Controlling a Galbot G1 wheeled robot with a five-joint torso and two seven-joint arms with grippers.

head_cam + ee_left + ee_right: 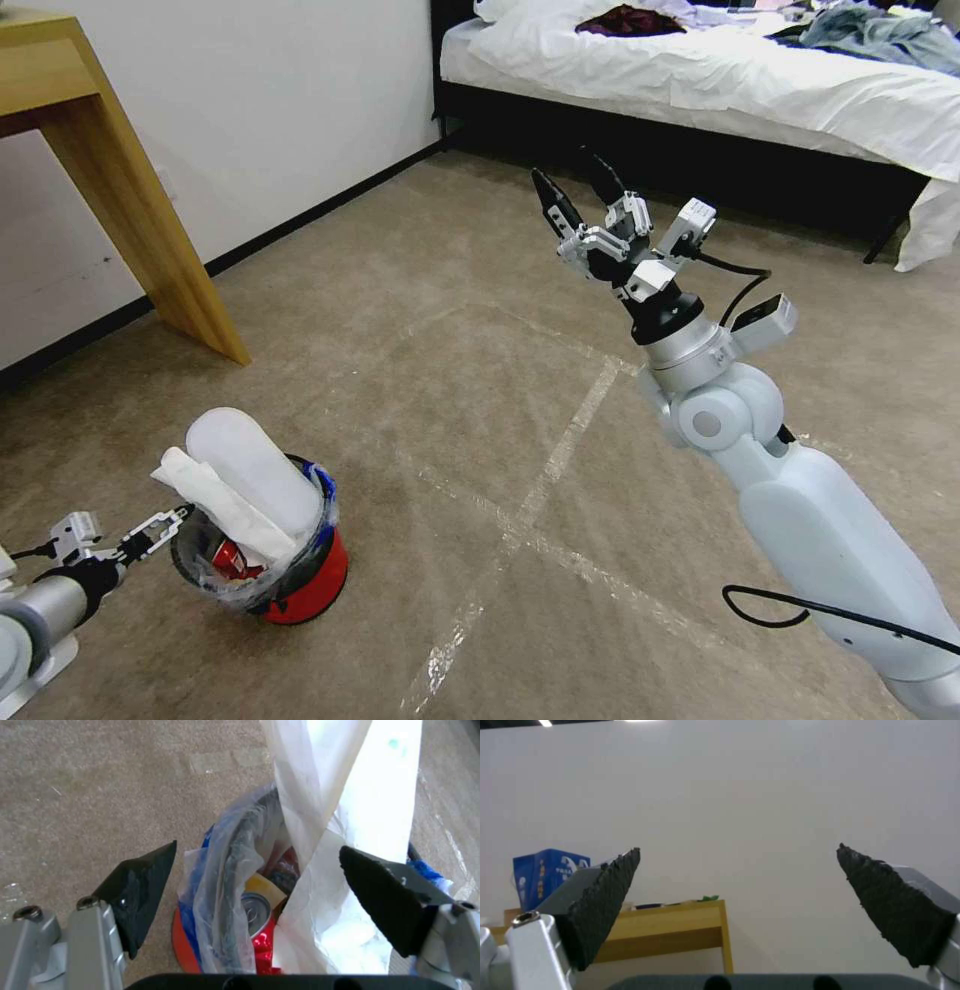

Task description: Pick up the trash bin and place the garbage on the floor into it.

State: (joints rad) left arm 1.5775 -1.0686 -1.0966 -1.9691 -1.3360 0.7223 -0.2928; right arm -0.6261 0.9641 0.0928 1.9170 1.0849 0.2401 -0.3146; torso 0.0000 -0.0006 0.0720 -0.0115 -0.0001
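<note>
Slippers jut from the trash bin at seven o'clock, left gripper spread beside its rim, right gripper raised clear at one o'clock, fingers apart.

A bedroom: a black-framed bed with rumpled white sheets stands on beige short-pile carpet, a light wooden table against the plain white wall.

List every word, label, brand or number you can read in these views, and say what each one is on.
None can be read.
Blue box on the wooden table: white print, too blurred.
Red can in the trash bin: no legible label.
Bin liner bag: blue print, unreadable.
</note>
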